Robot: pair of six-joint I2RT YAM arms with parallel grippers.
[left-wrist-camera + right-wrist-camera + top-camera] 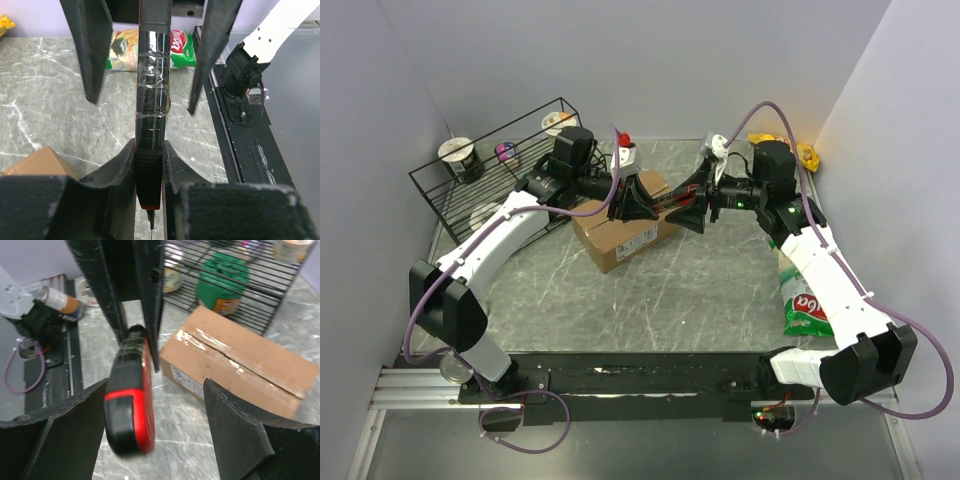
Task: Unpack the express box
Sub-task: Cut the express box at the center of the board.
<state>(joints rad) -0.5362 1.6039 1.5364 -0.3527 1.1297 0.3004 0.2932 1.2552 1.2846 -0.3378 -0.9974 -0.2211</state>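
Wire rack with cups fills the bench's back-left corner, just behind the express box, which sits mid-bench with its flaps down. A green snack bag lies by the right edge. Bare bench runs from the box to the near edge. The left gripper pinches a red-and-black tool beside the box's right end. The right gripper has its jaws spread either side of the tool, not touching it.

I see pale walls on three sides, a grey marbled tabletop, even light; a black wire rack stands behind the left gripper.
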